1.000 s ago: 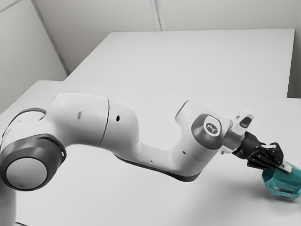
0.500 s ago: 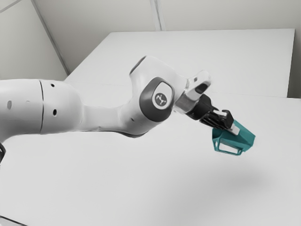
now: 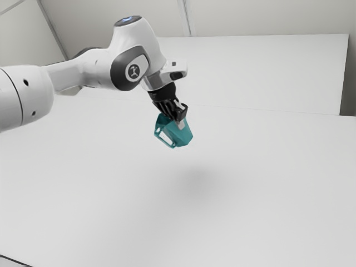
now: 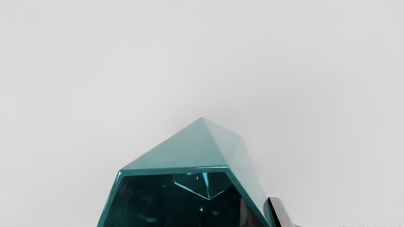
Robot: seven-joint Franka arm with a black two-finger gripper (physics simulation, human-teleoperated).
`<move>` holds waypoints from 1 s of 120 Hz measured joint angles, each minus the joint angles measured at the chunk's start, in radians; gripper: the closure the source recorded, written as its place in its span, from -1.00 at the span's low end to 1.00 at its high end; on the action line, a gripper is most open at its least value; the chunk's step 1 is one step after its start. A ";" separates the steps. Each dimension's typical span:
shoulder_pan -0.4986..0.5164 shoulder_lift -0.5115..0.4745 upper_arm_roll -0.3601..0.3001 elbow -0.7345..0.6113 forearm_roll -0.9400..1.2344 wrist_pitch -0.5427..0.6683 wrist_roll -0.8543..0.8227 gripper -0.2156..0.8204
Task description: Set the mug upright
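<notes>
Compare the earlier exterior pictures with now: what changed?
The mug, carried by the hand, has moved up and toward the exterior view's left, as the arm drew back. Its shadow on the table now lies well apart from it. Nothing was let go: the hand keeps its grip on the mug's wall, and the mug is still tilted.

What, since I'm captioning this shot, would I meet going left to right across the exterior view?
Thick white arm link, round joint cap with the logo, teal mug, right edge of the back white surface.
</notes>
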 joint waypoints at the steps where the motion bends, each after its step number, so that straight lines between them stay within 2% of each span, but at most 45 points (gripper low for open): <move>1: 0.002 0.001 0.000 0.002 0.005 -0.004 0.000 0.92; 32: 0.119 0.006 -0.003 -0.002 0.126 -0.060 0.007 0.92; 49: 0.145 -0.045 -0.004 -0.126 0.163 -0.023 0.010 0.92; 61: 0.144 -0.052 -0.007 -0.168 0.188 0.007 0.006 0.92; 120: 0.132 0.090 -0.007 -0.186 0.228 0.063 -0.027 0.92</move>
